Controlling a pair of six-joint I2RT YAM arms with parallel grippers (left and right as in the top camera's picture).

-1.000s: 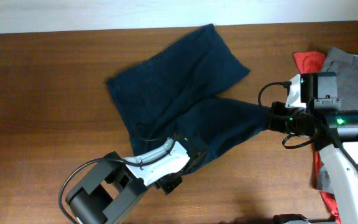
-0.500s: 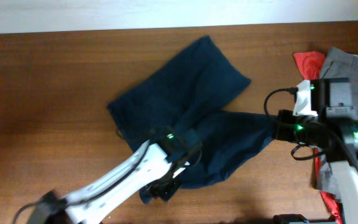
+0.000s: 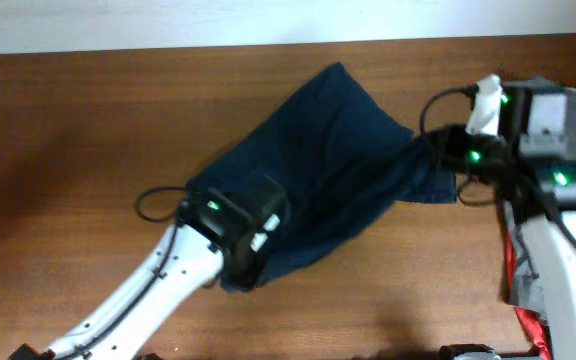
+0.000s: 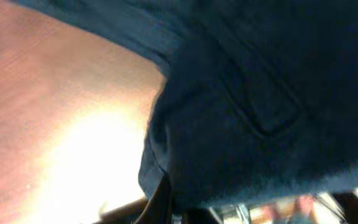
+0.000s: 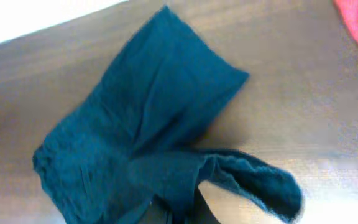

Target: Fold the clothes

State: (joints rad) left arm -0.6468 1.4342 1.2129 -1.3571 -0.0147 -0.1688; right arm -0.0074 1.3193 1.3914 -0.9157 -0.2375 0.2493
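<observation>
The left claw is closed tight on the near edge of the dark navy shorts. Its wrist view is mostly bunched blue fabric, with bare, glaring wood at the left, and the fingertips themselves are hardly seen. The right claw is likewise pinched shut on a gathered corner of the same shorts. In its wrist view a twisted flap of cloth runs down into the closed fingers at the bottom of the picture. The shorts sit in the middle of the brown wooden surface, with one wide leg spread flat and its hem close to the back edge. The other part is drawn out between the two claws. Bare wood lies open to the left and along the front. The right side is crowded by a red cloth and a grey garment lying under the right arm. The left arm reaches in slantwise from the front left corner. The right arm comes up along the right edge and bends inward, its wrist turned toward the shorts.
</observation>
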